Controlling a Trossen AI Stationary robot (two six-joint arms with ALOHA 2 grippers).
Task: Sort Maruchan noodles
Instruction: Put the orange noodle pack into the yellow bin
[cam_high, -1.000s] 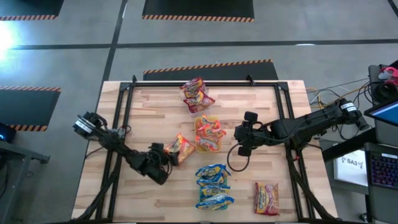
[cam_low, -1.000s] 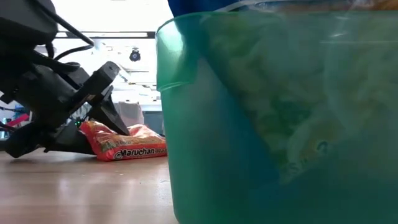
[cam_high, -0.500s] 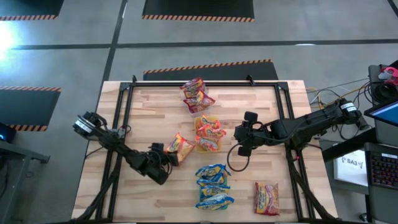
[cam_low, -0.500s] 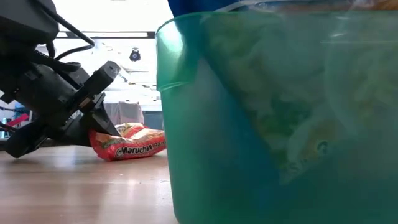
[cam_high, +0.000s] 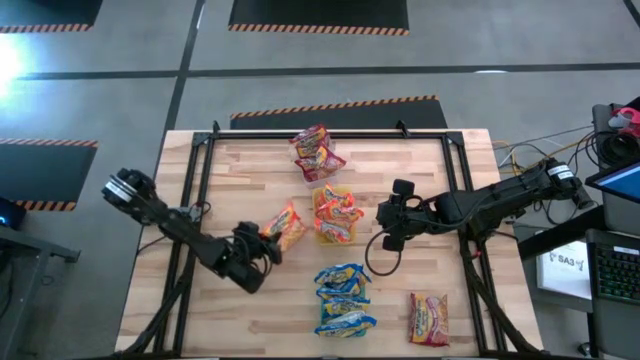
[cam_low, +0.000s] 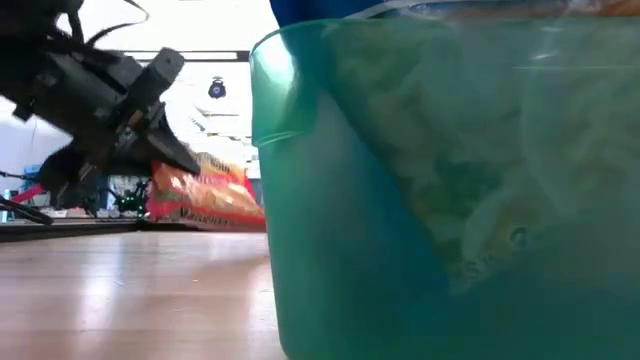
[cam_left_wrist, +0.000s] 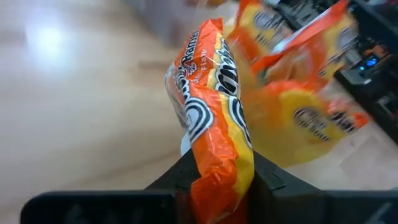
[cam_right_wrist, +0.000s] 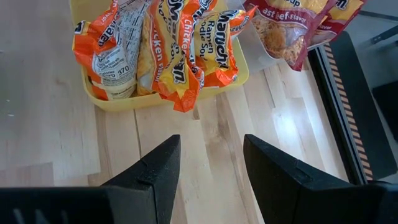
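Note:
My left gripper (cam_high: 264, 244) is shut on an orange-and-yellow Maruchan noodle packet (cam_high: 286, 227), left of the table's middle; the low view shows the packet (cam_low: 205, 190) off the wood. A yellow tray (cam_high: 335, 190) just right of it holds more orange packets (cam_right_wrist: 168, 50). Red packets (cam_high: 317, 152) lie in a pile at the far middle, blue ones (cam_high: 345, 300) at the near middle. One red packet (cam_high: 428, 318) lies flat at the near right. My right gripper (cam_high: 392, 230) hovers open, right of the yellow tray, with nothing between its fingers (cam_right_wrist: 155, 168). My left gripper pinches one end of the orange packet (cam_left_wrist: 217, 183) between its two fingers (cam_left_wrist: 267, 180). The fingers come from the table's left, slanting a little downward. The packet is lifted clear of the table, turned on edge, and sticks out past the fingertips toward the yellow tray.
A green tray wall (cam_low: 440, 180) stands close before the low camera and hides most of the table in that view. A black metal frame (cam_high: 200, 150) runs along the table's edges. Bare wood (cam_high: 240, 310) lies at the near left.
My left gripper has shut on the orange packet, which lay flat on the table, and has risen with it while rolling its wrist. The packet is now lifted clear and turned on edge. My right gripper has kept still.

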